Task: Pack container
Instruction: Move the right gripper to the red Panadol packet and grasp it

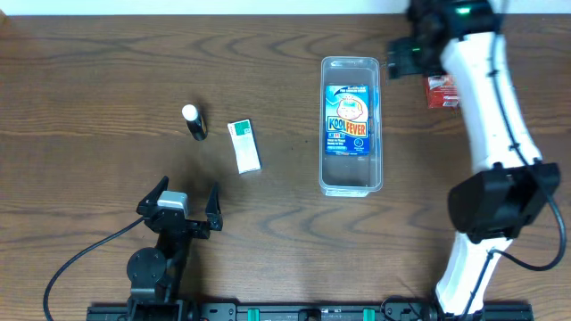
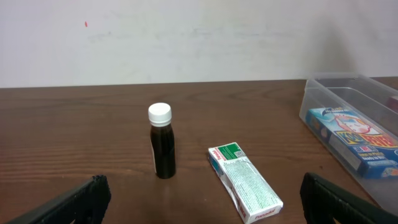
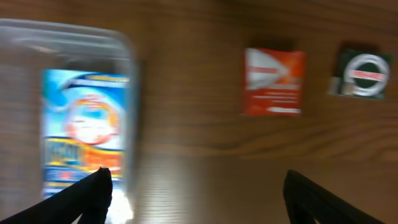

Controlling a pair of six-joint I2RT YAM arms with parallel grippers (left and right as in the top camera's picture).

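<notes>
The container (image 1: 324, 134) is a long clear plastic bin right of the table's middle, with a blue packet (image 1: 347, 120) lying flat in it. A small dark bottle with a white cap (image 1: 194, 122) and a white and green box (image 1: 244, 146) lie to its left. My left gripper (image 1: 183, 209) is open and empty near the front edge, facing the bottle (image 2: 161, 149) and the box (image 2: 244, 182). My right gripper (image 1: 403, 58) is open and empty, beside the container's far right corner (image 3: 74, 37). A red packet (image 3: 273, 81) lies ahead of it.
A dark green packet (image 3: 364, 73) lies right of the red packet (image 1: 440, 91), which my right arm partly hides in the overhead view. The container (image 2: 348, 87) and blue packet (image 2: 354, 137) show at the right of the left wrist view. The right wrist view is blurred.
</notes>
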